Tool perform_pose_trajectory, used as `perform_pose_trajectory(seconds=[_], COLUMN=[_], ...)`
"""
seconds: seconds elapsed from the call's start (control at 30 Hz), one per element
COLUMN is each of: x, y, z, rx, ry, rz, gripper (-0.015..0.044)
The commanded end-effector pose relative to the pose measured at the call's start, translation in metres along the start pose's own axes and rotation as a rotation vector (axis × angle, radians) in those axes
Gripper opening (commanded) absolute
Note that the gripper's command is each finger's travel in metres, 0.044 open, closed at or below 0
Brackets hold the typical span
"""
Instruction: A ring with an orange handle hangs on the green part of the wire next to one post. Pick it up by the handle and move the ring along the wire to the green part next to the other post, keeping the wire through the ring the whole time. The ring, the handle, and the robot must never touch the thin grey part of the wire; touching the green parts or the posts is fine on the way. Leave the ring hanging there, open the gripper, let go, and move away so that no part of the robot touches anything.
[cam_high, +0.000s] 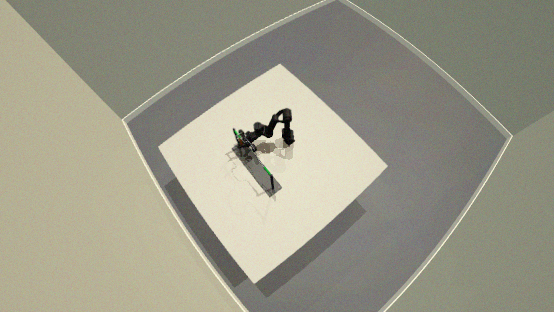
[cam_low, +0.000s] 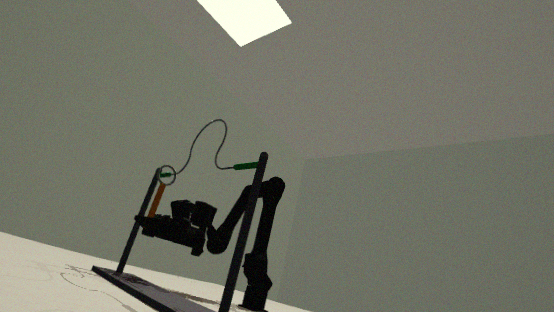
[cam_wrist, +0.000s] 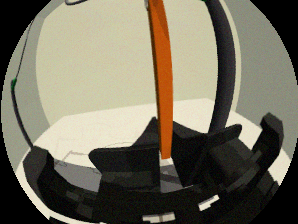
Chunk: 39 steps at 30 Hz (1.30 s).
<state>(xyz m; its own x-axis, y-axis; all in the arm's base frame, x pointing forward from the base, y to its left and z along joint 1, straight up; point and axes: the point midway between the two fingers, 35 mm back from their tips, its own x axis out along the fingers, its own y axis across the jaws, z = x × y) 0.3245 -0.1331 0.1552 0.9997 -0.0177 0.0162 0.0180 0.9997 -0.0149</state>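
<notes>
The ring (cam_low: 175, 175) is around the green part (cam_low: 165, 175) by the left post (cam_low: 132, 240) in the exterior view; that green part crosses near the ring's middle. The orange handle (cam_low: 157, 200) (cam_wrist: 165, 75) points down from the ring. My gripper (cam_low: 150, 218) (cam_wrist: 157, 119) is shut on the handle's lower end, beside that post and well below the wire. The thin grey wire (cam_low: 218, 120) arches up and dips to the other green part (cam_low: 246, 166) (cam_high: 267, 171) at the right post (cam_low: 245, 235) (cam_high: 272, 181). Whether ring and wire touch is too small to tell.
A dark base board (cam_high: 260, 172) (cam_low: 165, 299) carries both posts on the pale table (cam_high: 310, 200). In the wrist view the near post (cam_wrist: 226, 55) stands right of the handle, the far post (cam_wrist: 21, 117) at the left edge. My arm (cam_low: 270, 215) reaches in behind the right post.
</notes>
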Motion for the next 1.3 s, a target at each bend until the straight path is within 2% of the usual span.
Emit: perform_pose_trajectory(seconds=[0.0,1.27], x=[0.000,0.000], y=[-0.001,0.027], z=[0.001,0.001], rx=[0.005,0.018], ry=[-0.001,0.000], rz=[-0.004,-0.003], gripper=[-0.0150,-0.0150])
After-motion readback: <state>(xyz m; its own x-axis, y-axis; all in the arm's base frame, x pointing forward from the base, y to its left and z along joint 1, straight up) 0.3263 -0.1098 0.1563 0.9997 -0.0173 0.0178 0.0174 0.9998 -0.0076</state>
